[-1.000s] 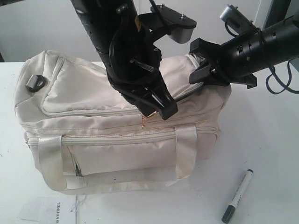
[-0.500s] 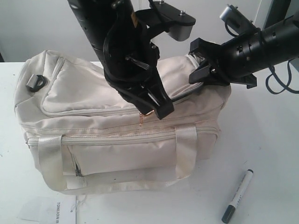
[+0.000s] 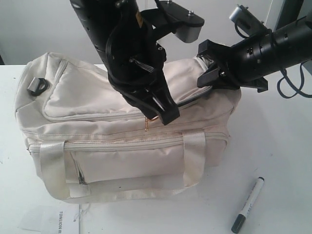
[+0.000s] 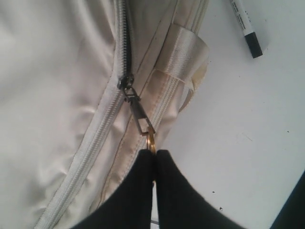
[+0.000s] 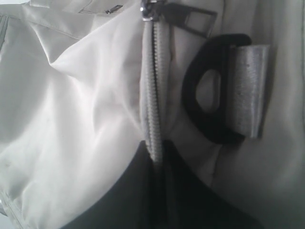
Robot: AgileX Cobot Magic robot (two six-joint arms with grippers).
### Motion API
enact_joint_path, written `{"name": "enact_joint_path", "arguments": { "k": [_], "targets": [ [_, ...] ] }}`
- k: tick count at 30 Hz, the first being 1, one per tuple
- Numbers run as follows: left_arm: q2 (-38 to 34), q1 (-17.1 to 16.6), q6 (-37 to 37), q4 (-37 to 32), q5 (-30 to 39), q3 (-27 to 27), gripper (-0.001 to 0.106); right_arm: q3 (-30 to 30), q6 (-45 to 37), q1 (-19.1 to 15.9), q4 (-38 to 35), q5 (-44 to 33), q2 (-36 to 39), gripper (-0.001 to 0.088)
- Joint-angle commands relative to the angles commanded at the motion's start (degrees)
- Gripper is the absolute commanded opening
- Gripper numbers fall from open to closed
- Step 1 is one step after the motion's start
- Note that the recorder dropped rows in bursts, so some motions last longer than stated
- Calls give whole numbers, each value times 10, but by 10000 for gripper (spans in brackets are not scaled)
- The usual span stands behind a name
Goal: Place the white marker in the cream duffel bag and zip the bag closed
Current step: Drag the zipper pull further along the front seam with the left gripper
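Observation:
The cream duffel bag (image 3: 97,126) lies on the white table. My left gripper (image 3: 157,116) is over its top front edge, shut on the brass ring of the zipper pull (image 4: 150,141). The slider (image 4: 126,86) sits mid-zipper: the teeth are parted on one side of it and closed on the other. My right gripper (image 3: 210,74) is shut on the zipper tape (image 5: 153,95) at the bag's right end, beside a black strap ring (image 5: 209,107). The white marker (image 3: 247,204) lies on the table to the right of the bag, dark cap nearest the camera; it also shows as marker (image 4: 245,26).
A printed paper sheet (image 3: 53,219) lies at the table's front left. Another black strap ring (image 3: 36,86) sticks out at the bag's left end. The shiny front handle (image 3: 194,156) loops down the bag's front. Bare table (image 3: 273,146) surrounds the marker.
My left gripper has shifted slightly to the left along the bag top, drawing the zipper pull with it. The right gripper, the bag and the marker stay put.

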State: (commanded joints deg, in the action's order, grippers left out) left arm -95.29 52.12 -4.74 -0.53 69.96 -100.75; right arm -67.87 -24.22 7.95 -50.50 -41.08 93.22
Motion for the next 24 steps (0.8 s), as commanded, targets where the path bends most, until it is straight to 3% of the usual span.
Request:
{"name": "enact_joint_path", "arguments": {
  "k": [16, 24],
  "targets": [
    [0, 0, -11, 0, 0, 0, 0, 0, 0, 0, 0, 2, 0, 0],
    [0, -1, -13, -34, 0, 0, 0, 0, 0, 0, 0, 3, 0, 0]
  ]
}}
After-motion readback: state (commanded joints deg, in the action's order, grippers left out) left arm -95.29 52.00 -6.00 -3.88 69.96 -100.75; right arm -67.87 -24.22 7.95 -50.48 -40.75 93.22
